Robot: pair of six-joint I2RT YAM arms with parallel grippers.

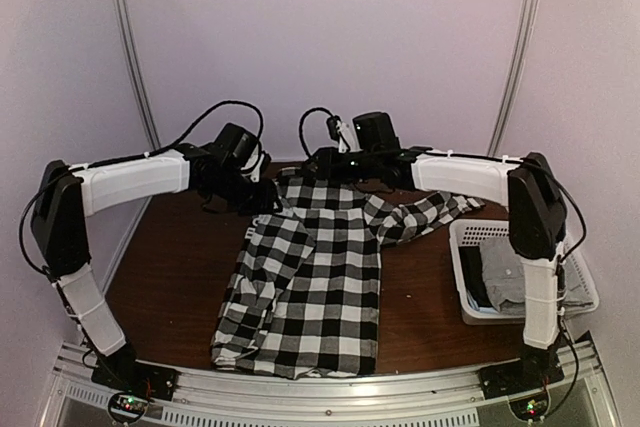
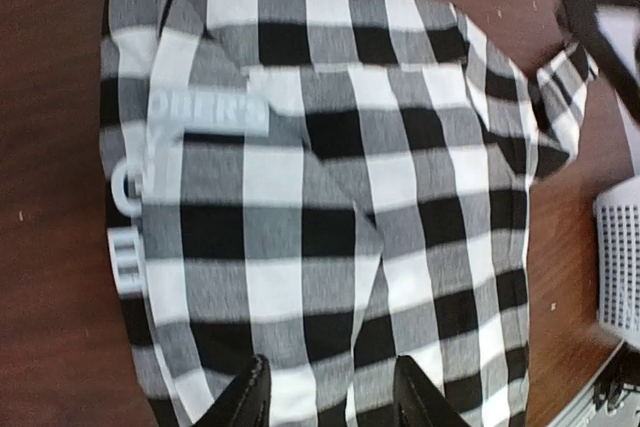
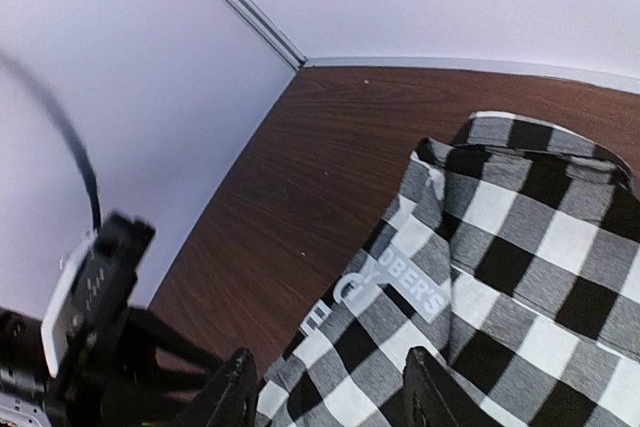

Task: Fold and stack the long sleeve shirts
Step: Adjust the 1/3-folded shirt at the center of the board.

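The black-and-white checked long sleeve shirt [image 1: 310,277] lies spread lengthwise down the middle of the brown table [image 1: 170,267]. One sleeve [image 1: 425,212] trails toward the right. Pale printed lettering [image 2: 210,112] shows near its far end. My left gripper [image 1: 258,197] hovers at the shirt's far left corner. Its jaws [image 2: 330,372] stand open over the checked cloth [image 2: 330,177] with nothing pinched. My right gripper [image 1: 322,162] is at the far edge near the collar, also open [image 3: 330,362] above the cloth [image 3: 520,277]. A plain grey shirt [image 1: 505,272] sits in the basket.
A white lattice basket [image 1: 470,232] stands at the table's right edge and also shows in the left wrist view [image 2: 620,257]. Pale walls close in the table at the back and the left. Bare wood lies left of the shirt. The left arm's wrist [image 3: 90,347] is close beside the right gripper.
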